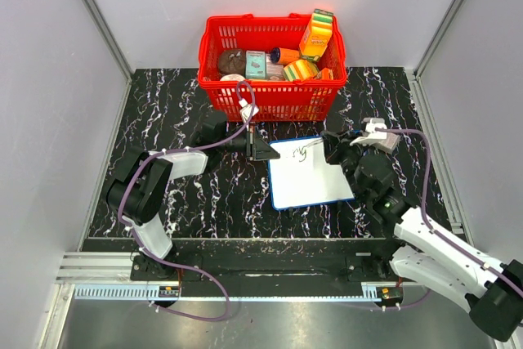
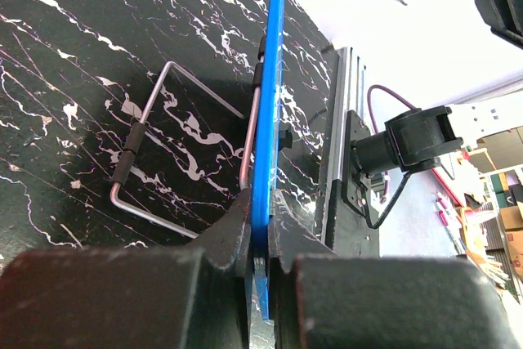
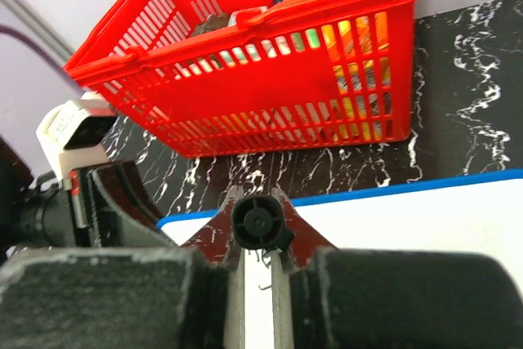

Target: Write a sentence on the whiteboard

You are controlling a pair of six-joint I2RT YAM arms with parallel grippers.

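Left claw (image 2: 260,230) was clamped narrow on the blue rim of the whiteboard (image 1: 315,179), pinching its left edge at the far corner. The right claw (image 3: 260,261) was closed tight around a black marker (image 3: 260,224), held over the board's far right part.

The whiteboard was near the middle of the surface (image 1: 172,120), just near of the red basket (image 1: 274,96), turned a little askew. On its far half stood a few thin black marker strokes (image 1: 302,153), loose and looped. They were too small and too few to be read as any word. The wrist view of the right claw showed a short scratch of ink just under the marker tip.

Inside the basket sat several packs, among them an orange and green carton (image 1: 317,32) leaning at the far right corner and a small teal box (image 1: 256,64). Their print was too small to make out.

A bent wire frame (image 2: 135,149) with black sleeves was the board's own stand, behind the board. The surface was black stone-look sheet with white veins. Pale grey walls (image 1: 49,79) closed it on the left, right and far sides, joined by aluminium rails (image 1: 98,18), and another rail ran along the near edge.
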